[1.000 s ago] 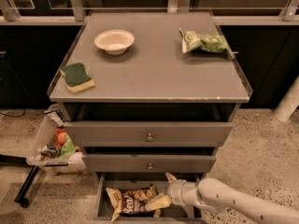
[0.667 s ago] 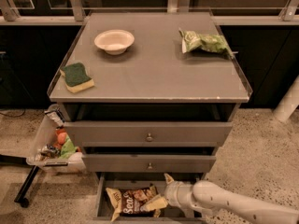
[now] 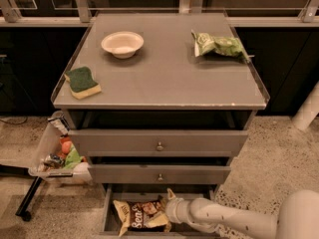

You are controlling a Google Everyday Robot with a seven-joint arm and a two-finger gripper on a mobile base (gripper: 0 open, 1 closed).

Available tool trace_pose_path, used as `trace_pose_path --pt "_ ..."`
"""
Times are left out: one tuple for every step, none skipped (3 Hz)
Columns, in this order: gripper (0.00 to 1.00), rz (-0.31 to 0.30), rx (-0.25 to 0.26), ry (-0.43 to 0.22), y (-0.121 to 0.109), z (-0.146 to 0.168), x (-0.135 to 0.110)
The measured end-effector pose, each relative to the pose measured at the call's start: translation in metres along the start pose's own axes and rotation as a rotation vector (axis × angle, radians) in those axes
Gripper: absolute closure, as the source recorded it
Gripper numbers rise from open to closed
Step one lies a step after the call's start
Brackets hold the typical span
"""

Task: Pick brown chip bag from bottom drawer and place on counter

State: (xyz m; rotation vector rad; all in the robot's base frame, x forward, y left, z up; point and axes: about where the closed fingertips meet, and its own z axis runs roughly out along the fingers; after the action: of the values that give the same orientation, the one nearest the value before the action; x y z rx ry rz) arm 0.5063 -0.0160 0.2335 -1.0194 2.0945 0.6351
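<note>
Arm (image 3: 234, 219) came in from the lower right, low to the floor. White forearm ran nearly level and pointed left, with the thick elbow section at the frame's bottom-right corner. Wrist sat over the right half of the bottom drawer (image 3: 108, 214), which was pulled out.

Gripper (image 3: 168, 209) was down inside the drawer at the right end of the brown chip bag (image 3: 141, 214), touching or just beside it. It was spread, not clamped, though the wrist and the bag end overlapped there.

Bag lay flat in the drawer, long axis left-right, lettering up, in the middle to left part of the tray. It was not lifted.

Two upper drawers (image 3: 158, 142) were also partly out, the top one further than the middle one.

Counter (image 3: 169, 81) held a white bowl (image 3: 122, 44) back-left, a green-and-yellow sponge (image 3: 82, 81) front-left near the edge, and a green chip bag (image 3: 219, 46) back-right. All three were well apart.

A clear bin (image 3: 49, 151) with mixed items stood on the floor left of the cabinet.
</note>
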Motion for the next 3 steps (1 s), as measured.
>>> trace_pose_path --pt "0.0 0.004 -0.007 -0.002 0.003 0.0 -0.002" --pt "0.0 0.018 0.004 0.028 0.003 0.009 0.007" --pt "0.0 0.071 0.054 0.044 0.0 0.032 0.021"
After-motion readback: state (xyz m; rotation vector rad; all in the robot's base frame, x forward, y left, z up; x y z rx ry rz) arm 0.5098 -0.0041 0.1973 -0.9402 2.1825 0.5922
